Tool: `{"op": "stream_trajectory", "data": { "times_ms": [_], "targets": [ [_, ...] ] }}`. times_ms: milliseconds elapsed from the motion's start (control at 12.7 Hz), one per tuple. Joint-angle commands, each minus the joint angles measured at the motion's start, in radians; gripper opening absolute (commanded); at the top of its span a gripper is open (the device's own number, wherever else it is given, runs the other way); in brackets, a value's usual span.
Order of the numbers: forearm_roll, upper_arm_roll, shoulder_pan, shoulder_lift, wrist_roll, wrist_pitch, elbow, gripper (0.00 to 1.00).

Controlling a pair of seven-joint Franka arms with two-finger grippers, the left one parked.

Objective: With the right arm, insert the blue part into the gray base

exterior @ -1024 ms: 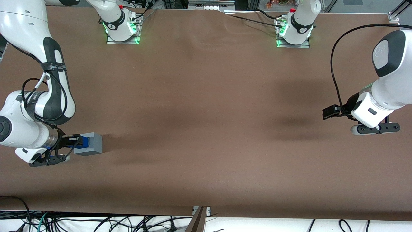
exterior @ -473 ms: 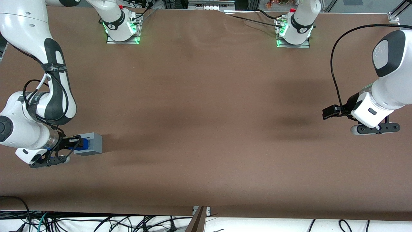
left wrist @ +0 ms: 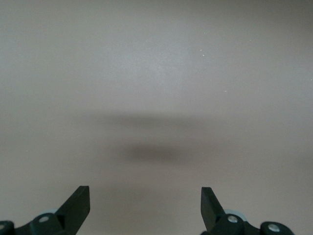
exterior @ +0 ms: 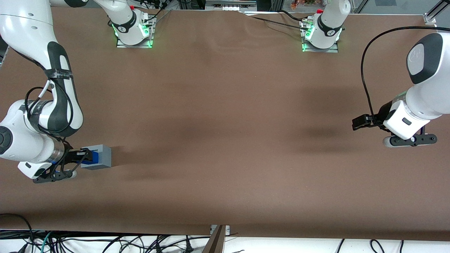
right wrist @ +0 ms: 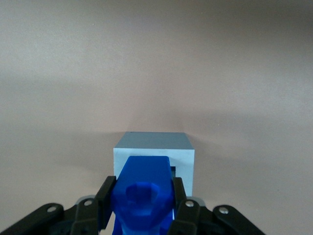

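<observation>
while the small bright blue plastic part (right wrist: 143, 196) is clamped between the black fingers (right wrist: 105, 196) of the right arm's end effector (exterior: 85, 155), the insertion into the light gray plastic cube base (exterior: 101, 156) is seen to be under way. the end effector is held upright over the brown tabletop (exterior: 225, 147), at the working arm's end of it, and is pointed straight down at the open face of the base. in the right wrist view the blue part is lined up with the square recess (right wrist: 172, 170), and its leading end appears to be at the mouth; how deep it sits cannot be told.

for the step to be done well, the push should be kept straight along the axis of the recess, with no twist at the wrist, since a blocky, bumpy piece is likely to bind if it is skewed. the base is not held by anything seen, so it may be slid along the cloth by a hard shove; a slow, steady advance is called for. the grip should be kept firm until the part is judged seated, and only then should the fingers be opened and the end effector drawn straight back, so that the part is not dragged out again.
</observation>
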Motion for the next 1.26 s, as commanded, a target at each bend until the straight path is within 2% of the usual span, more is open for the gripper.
{"op": "stream_trajectory", "data": {
  "times_ms": [0, 473, 1182],
  "targets": [
    [0.021, 0.008, -0.006, 0.01, -0.003, 0.0, 0.004, 0.32],
    [0.018, 0.005, -0.035, 0.008, -0.025, -0.009, -0.009, 0.32],
    [0.021, 0.006, -0.03, 0.008, -0.005, -0.009, -0.022, 0.32]
  ]
}}
